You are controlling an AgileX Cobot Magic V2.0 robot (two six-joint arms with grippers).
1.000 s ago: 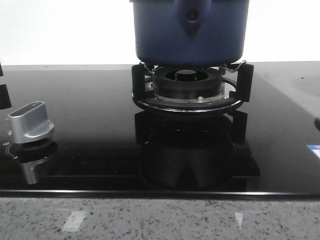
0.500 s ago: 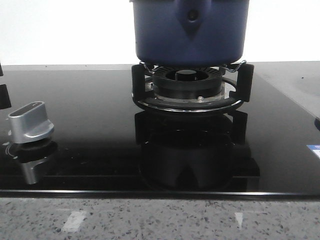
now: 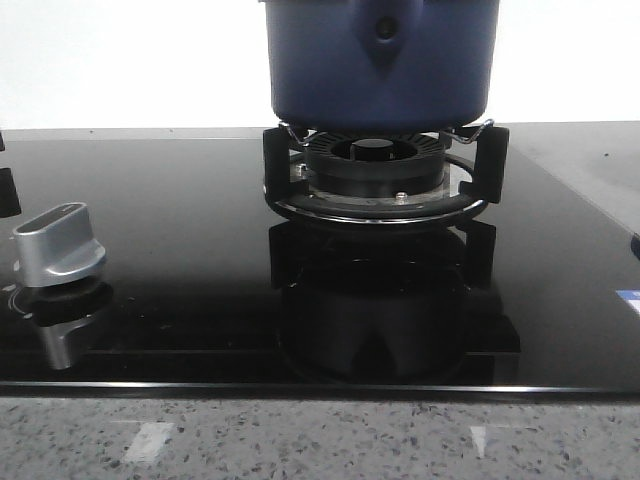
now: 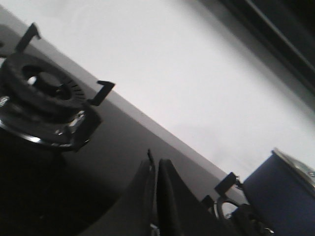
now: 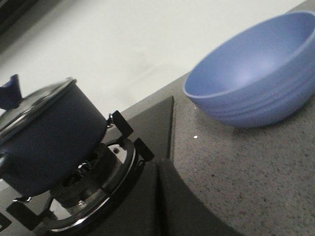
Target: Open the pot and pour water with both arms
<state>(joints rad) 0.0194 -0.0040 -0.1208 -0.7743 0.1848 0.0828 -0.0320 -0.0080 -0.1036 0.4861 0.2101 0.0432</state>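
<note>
The dark-blue pot point(image 3: 380, 65) stands on the burner grate point(image 3: 380, 185) at the back middle of the black glass hob; its top is cut off in the front view. The right wrist view shows it point(image 5: 44, 142) with a glass lid point(image 5: 34, 101) on. The left wrist view shows its side point(image 4: 280, 196). My left gripper point(image 4: 155, 164) is shut and empty, above the hob between two burners. My right gripper point(image 5: 156, 164) is shut and empty, over the hob's right edge beside the pot. Neither gripper shows in the front view.
A silver knob point(image 3: 58, 245) sits on the hob at the left. A second, bare burner point(image 4: 42, 103) lies left of the pot. A blue bowl point(image 5: 256, 73) stands on the grey speckled counter point(image 5: 246, 177) to the right of the hob. A white wall is behind.
The front view has shifted very slightly; the knob sits a touch further left. The pot has not moved.
</note>
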